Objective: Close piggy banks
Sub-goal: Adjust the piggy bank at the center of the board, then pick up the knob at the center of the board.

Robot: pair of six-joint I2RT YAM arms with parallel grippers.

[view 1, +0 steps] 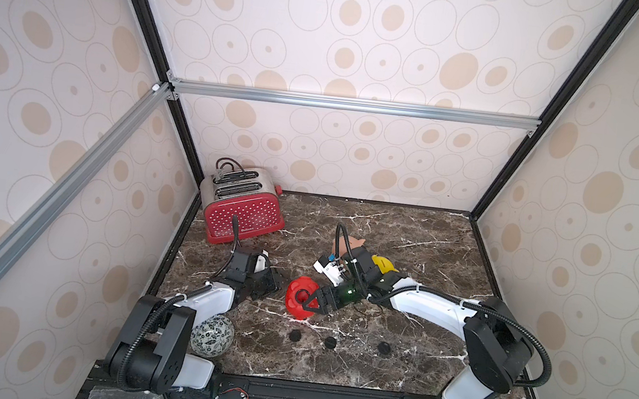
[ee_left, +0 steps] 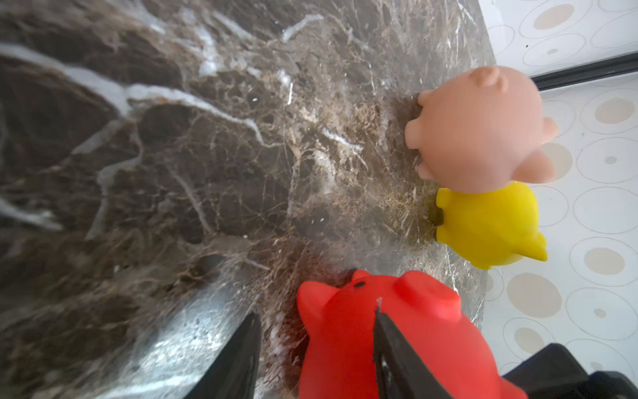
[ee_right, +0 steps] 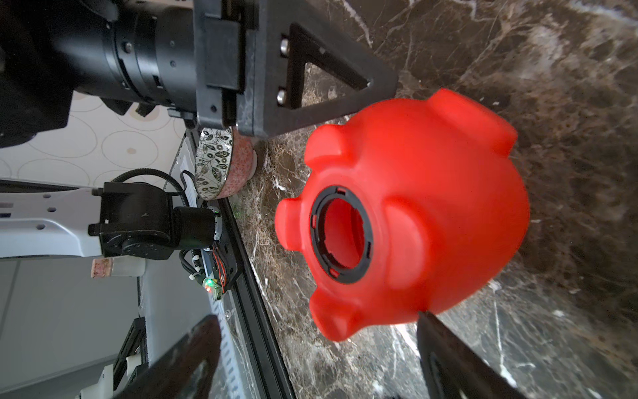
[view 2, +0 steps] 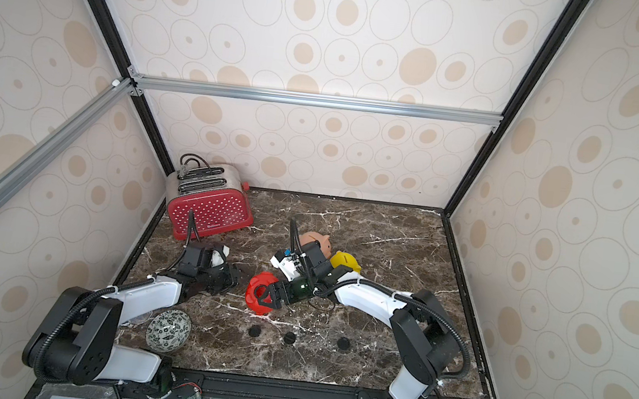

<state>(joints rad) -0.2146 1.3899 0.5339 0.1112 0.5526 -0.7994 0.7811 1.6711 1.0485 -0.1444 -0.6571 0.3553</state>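
- Far left, front: a patterned bowl (view 1: 212,335) is standing upright close to the left arm's base.
- Back left corner: a red polka-dot toaster (view 1: 242,212) is standing on the marble bench (view 1: 428,237).
- Left gripper (ee_left: 317,312) is sitting low over the bench, pointing toward the centre. Its fingers (ee_left: 397,349) are standing partway apart, with bare marble showing between them. One finger is lying across the head end of the red pig (ee_left: 431,328). The pair is not clamping anything.
- Centre: the red pig is lying on its side on the bench between the two grippers. Its belly hole (ee_right: 341,235) is open and edged by a black ring. The hole is facing the right wrist camera, with the feet sticking out around it.
- Just in front of the red pig, toward the front edge, three black discs (view 1: 330,342) are lying flat in a row. They are apart from the pig.
- Right gripper (ee_right: 317,317) is pointing at the red pig from the right. Its fingers (ee_right: 448,355) are spread wide. One tip is touching the pig's body near a foot and the other is standing clear of it. The pig is not being gripped.
- Behind the right wrist, the peach pig (view 2: 315,240) and the yellow pig (view 2: 345,260) are standing upright just beside each other, well back from the red pig. In both top views the right arm is partly hiding them. Their bellies are facing the bench, so I cannot tell whether those holes are open.
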